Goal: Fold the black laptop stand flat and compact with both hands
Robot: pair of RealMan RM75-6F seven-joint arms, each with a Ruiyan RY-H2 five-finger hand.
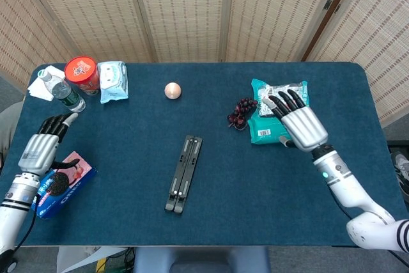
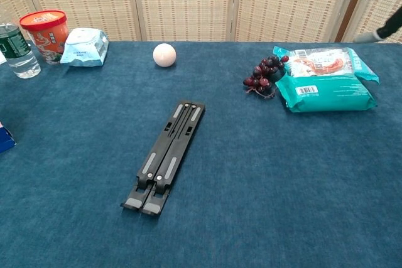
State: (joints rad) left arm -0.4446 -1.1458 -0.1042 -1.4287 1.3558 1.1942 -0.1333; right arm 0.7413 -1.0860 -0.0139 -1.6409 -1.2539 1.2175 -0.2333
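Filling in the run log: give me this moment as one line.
laptop stand: folded flat, untouched | left hand: open, table's left edge | right hand: open, above teal packs

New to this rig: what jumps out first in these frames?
The black laptop stand lies folded flat, alone mid-table on the blue cloth, with neither hand touching it. The right hand hovers open over the teal packets at the right, and the left hand is open near the table's left edge. Smaller draws: the pale ball and the dark grapes toward the back.
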